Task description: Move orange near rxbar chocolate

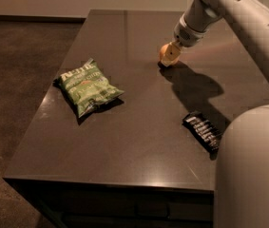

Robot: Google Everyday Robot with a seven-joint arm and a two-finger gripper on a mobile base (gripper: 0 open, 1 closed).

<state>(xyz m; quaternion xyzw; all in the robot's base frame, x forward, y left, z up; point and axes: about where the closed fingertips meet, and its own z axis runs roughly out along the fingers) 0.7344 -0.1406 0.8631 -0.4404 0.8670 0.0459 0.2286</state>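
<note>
The orange [164, 53] is a small round fruit on the dark table [139, 141], toward the far right. My gripper [170, 57] is down at the orange on its right side and covers part of it. The rxbar chocolate [201, 129] is a flat black bar with white lettering. It lies near the table's right front, well in front of the orange and apart from it. My arm [229, 13] reaches in from the upper right.
A green crinkled chip bag [87, 85] lies on the left half of the table. My pale rounded body [250, 170] fills the lower right corner, beside the bar. The table's front edge [110, 182] is close to the camera. The floor [15, 70] is to the left.
</note>
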